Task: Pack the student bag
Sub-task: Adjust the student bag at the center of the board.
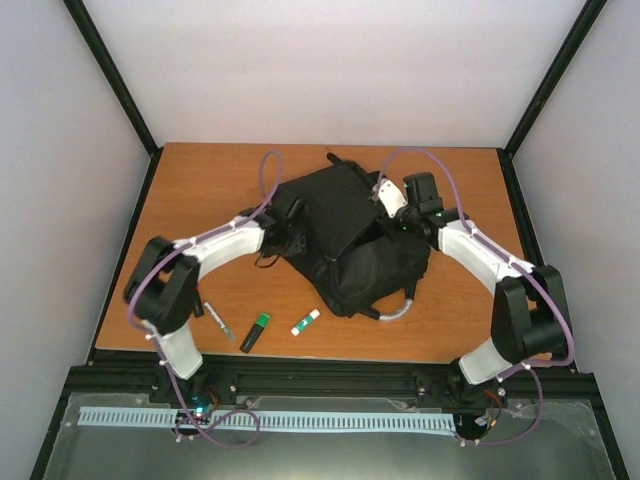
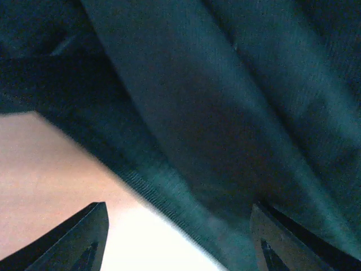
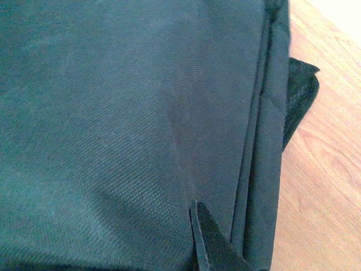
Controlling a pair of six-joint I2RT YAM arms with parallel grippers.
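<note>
Mid brown wooden table (image 1: 200, 190), top view: big black fabric backpack (image 1: 350, 240) between left gripper (image 1: 287, 228) and right gripper (image 1: 392, 205); green-black marker (image 1: 256, 332) outside. L wrist: jaws apart by bag. R wrist: grip can't tell. Prob. opening bag; next needs firm pinch.

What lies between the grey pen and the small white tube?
A black marker with a green cap, between the grey pen and white tube, in the top view.
</note>
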